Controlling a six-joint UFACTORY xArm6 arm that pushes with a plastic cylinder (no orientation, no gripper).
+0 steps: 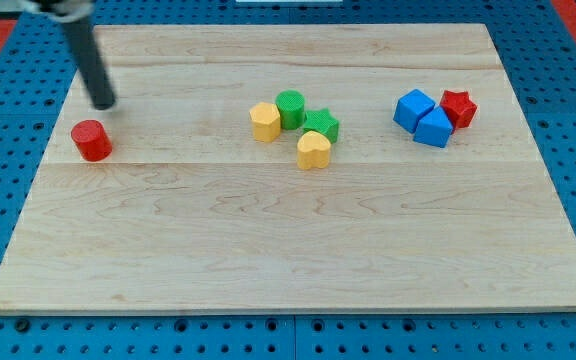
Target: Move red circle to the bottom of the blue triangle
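Observation:
The red circle point(92, 139) sits near the board's left edge. My tip point(104, 104) is just above it, slightly to the right, with a small gap between them. The blue triangle point(434, 128) lies far off at the view's right, touching a blue cube point(414, 108) on its upper left and a red star point(458, 108) on its upper right.
A cluster sits at the board's middle: a yellow hexagon point(265, 121), a green circle point(290, 108), a green star point(321, 124) and a yellow heart point(314, 150). The wooden board point(288, 250) lies on a blue pegboard.

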